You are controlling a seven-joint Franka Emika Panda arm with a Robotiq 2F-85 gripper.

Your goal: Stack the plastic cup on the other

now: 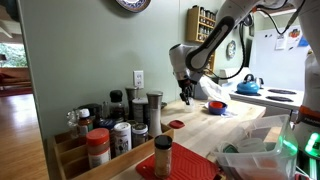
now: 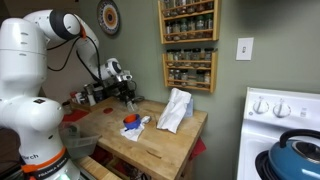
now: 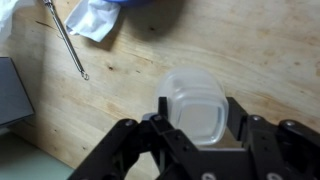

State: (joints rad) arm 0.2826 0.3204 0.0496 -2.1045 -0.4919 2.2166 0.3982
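A clear plastic cup (image 3: 195, 90) sits between my gripper's fingers (image 3: 200, 108), which are shut on its sides and squeeze it slightly, above the wooden table (image 3: 250, 50). In both exterior views the gripper (image 1: 185, 96) (image 2: 128, 95) hangs low over the tabletop. A blue cup-like object (image 1: 215, 106) (image 2: 131, 119) with red on top lies on a white cloth (image 3: 100, 18), a short way from the gripper. The clear cup looks small in the exterior views.
Several spice jars (image 1: 115, 125) crowd the table's end. A thin metal rod (image 3: 68, 42) lies on the wood. A white cloth (image 2: 175, 110) stands near the wall. A stove with a blue kettle (image 1: 248, 86) (image 2: 297, 155) is beside the table. A spice rack (image 2: 188, 40) hangs on the wall.
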